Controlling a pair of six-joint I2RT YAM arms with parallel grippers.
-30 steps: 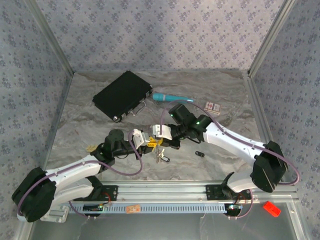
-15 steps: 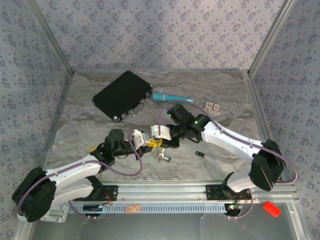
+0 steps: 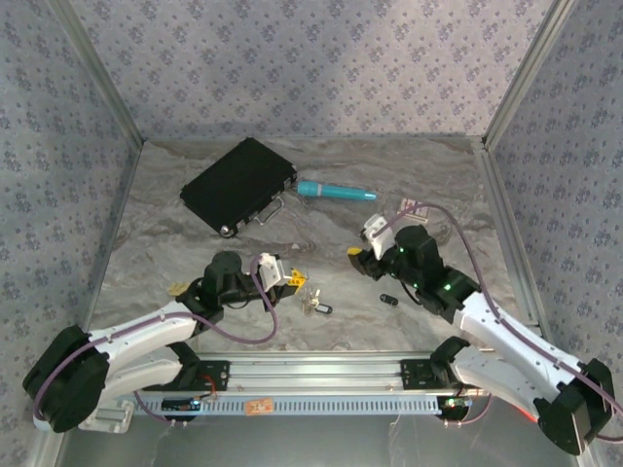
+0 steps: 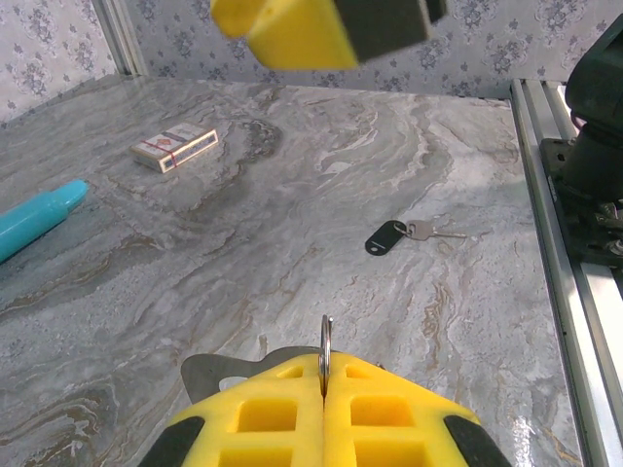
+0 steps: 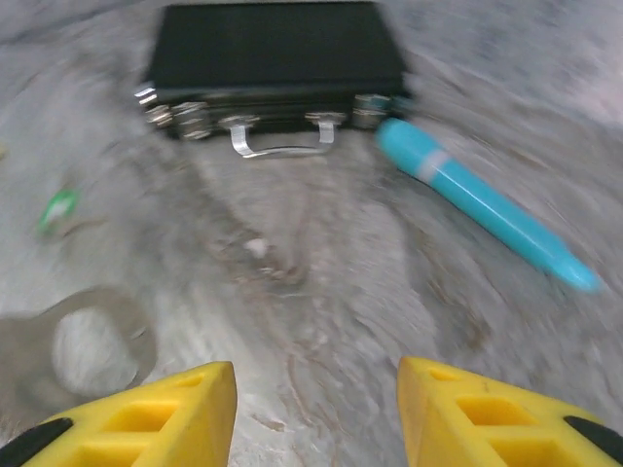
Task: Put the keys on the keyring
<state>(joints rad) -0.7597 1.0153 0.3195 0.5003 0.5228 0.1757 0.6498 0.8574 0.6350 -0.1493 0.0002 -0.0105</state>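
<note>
My left gripper (image 3: 294, 280) (image 4: 326, 368) is shut on the keyring (image 4: 326, 339), whose thin silvery loop stands edge-on between the yellow fingers. A small bunch of keys (image 3: 314, 304) hangs just beyond the gripper, low over the table. A flat grey metal tag (image 4: 219, 372) pokes out beside the fingers. One dark-headed key (image 3: 389, 299) (image 4: 391, 236) lies loose on the table to the right. My right gripper (image 3: 363, 241) (image 5: 316, 389) is open and empty, off to the right of the left gripper. In the right wrist view a green blur (image 5: 58, 206) lies far left.
A black case (image 3: 238, 183) (image 5: 277, 53) with a metal handle lies at the back left, a teal pen (image 3: 336, 191) (image 5: 482, 204) to its right. A small card box (image 3: 413, 207) (image 4: 175, 146) sits at the back right. A brassy bit (image 3: 178, 288) lies by the left arm.
My right gripper has opened and drawn back to the right, away from the left gripper. The left gripper stays put, shut on the ring with the keys hanging from it.
</note>
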